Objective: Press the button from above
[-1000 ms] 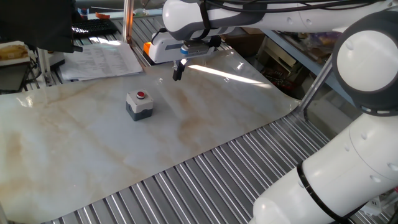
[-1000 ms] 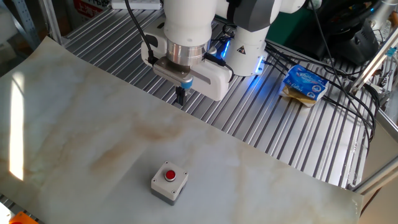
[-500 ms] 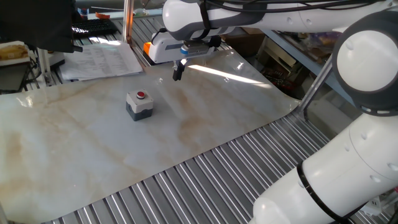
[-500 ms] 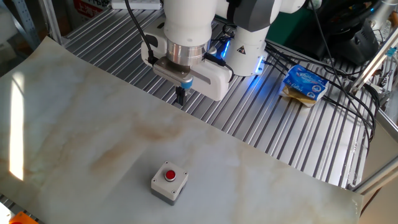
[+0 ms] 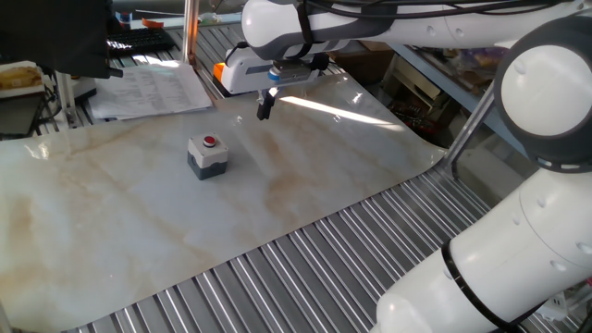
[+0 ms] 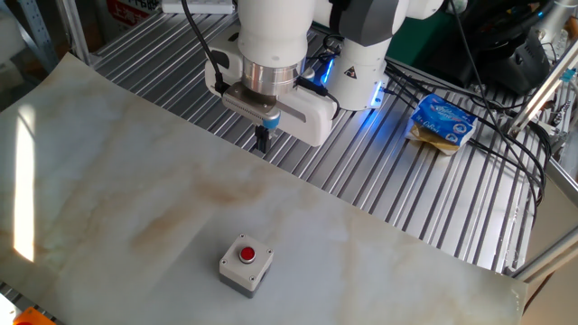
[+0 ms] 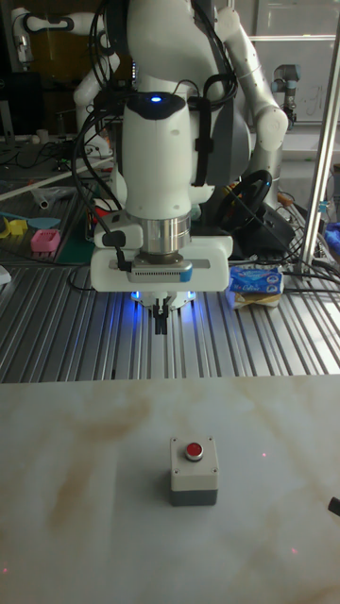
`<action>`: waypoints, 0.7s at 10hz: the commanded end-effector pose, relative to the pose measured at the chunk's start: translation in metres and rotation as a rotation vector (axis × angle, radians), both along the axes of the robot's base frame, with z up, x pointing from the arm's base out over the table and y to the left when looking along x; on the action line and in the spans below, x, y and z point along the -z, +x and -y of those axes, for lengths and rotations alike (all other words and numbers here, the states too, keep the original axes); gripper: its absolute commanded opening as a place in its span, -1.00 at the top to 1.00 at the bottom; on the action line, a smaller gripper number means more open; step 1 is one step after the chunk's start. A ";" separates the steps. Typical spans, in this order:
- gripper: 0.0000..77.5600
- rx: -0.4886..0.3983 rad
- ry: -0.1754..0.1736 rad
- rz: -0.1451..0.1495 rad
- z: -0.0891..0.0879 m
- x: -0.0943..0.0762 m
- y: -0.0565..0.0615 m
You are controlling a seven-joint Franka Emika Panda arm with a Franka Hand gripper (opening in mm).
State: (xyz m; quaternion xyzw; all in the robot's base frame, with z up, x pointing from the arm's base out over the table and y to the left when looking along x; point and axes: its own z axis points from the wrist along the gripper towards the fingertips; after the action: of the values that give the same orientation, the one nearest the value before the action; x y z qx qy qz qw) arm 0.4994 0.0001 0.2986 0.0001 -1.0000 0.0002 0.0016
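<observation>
One button [image 5: 207,154] sits on the marbled sheet [image 5: 139,203], its red cap facing up on a light grey top and a dark grey base. It lies well apart from the gripper [image 5: 264,108], which hangs in the air above the sheet's far edge, near the ribbed metal table [image 6: 397,181]. In the tall fixed view the button [image 7: 194,470] is below and slightly right of the gripper [image 7: 161,327]; in the other fixed view it [image 6: 246,264] stands nearer the camera than the gripper [image 6: 263,141]. The dark fingers point straight down and appear as one narrow shape, so I cannot tell whether any gap separates them. Nothing touches the button.
</observation>
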 end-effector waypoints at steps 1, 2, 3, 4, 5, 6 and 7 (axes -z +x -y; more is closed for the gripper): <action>1.00 0.019 0.015 0.004 0.000 0.000 0.000; 1.00 0.016 -0.003 0.004 0.000 0.000 0.000; 1.00 0.014 -0.025 0.004 0.000 0.000 0.000; 1.00 0.015 -0.009 0.002 0.000 0.000 0.000; 1.00 0.025 0.010 0.003 0.000 0.000 0.000; 1.00 0.034 0.030 0.003 0.000 0.000 0.000; 1.00 0.031 0.026 0.003 0.000 0.000 0.000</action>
State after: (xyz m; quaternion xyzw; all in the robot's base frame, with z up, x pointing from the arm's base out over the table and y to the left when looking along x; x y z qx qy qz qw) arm 0.4990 0.0002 0.2975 -0.0137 -0.9998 -0.0120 0.0014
